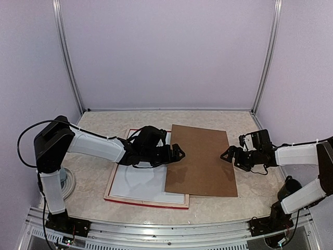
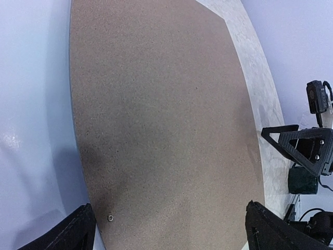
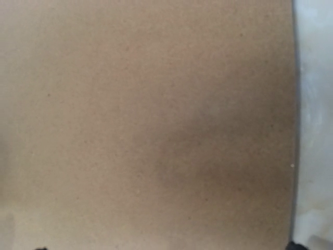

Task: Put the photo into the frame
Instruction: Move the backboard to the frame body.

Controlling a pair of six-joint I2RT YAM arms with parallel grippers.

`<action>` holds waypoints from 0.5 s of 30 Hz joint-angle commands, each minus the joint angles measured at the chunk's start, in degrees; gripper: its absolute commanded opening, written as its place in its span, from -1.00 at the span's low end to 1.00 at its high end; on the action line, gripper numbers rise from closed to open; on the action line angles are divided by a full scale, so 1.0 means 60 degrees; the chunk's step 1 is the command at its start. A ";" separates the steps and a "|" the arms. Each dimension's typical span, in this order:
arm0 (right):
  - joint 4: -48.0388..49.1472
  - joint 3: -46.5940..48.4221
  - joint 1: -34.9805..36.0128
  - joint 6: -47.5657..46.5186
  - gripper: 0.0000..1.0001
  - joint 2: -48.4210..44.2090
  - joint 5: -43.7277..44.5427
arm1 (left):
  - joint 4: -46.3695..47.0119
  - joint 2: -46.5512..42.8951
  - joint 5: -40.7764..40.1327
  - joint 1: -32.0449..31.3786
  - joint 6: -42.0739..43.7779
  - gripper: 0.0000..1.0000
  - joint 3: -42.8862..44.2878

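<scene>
Fingers of the left arm (image 1: 176, 153) stand spread wide with nothing between them. They hang over the spot where a brown hardboard panel (image 1: 203, 166) overlaps the right side of the frame (image 1: 145, 202). In the left wrist view, the two black tips sit in the bottom corners, and the panel's speckled brown surface fills the space between them. Right fingers (image 1: 228, 154) are likewise spread wide and hold nothing, poised at the panel's right edge and pointing toward the left arm. The right wrist view is blurred, showing brown board with a pale strip down its right side.

Lying flat on the marbled counter (image 1: 218, 119), the frame is a large rectangle to the left of centre, below and beside the left fingers. It shows a thin red outer edge and a paler inner border. A white sheet (image 1: 140, 185) lies inside it, plain and unprinted on the side facing up. Whether this is the photo's blank side cannot be told. The panel hides the frame's right part. A small round metal fitting (image 2: 110, 217) sits near the panel's edge, close to one left finger.
</scene>
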 commanded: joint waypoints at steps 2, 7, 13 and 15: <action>-0.0714 0.0233 0.0139 -0.0202 0.98 -0.0395 0.0425 | 0.0096 -0.0154 0.0396 0.0267 -0.0015 0.98 -0.0047; -0.0823 0.0211 0.0139 -0.0254 0.98 -0.0356 0.0704 | 0.0100 -0.0127 0.0399 0.0383 -0.0132 0.98 -0.0347; -0.0563 0.0215 0.0132 -0.0276 0.98 0.0050 0.0680 | 0.0577 0.0176 0.1218 0.0550 -0.0278 0.98 -0.0337; -0.0428 0.0205 0.0137 -0.0256 0.98 0.0211 0.0638 | 0.0725 0.0324 0.1431 0.0563 -0.0246 0.98 -0.0277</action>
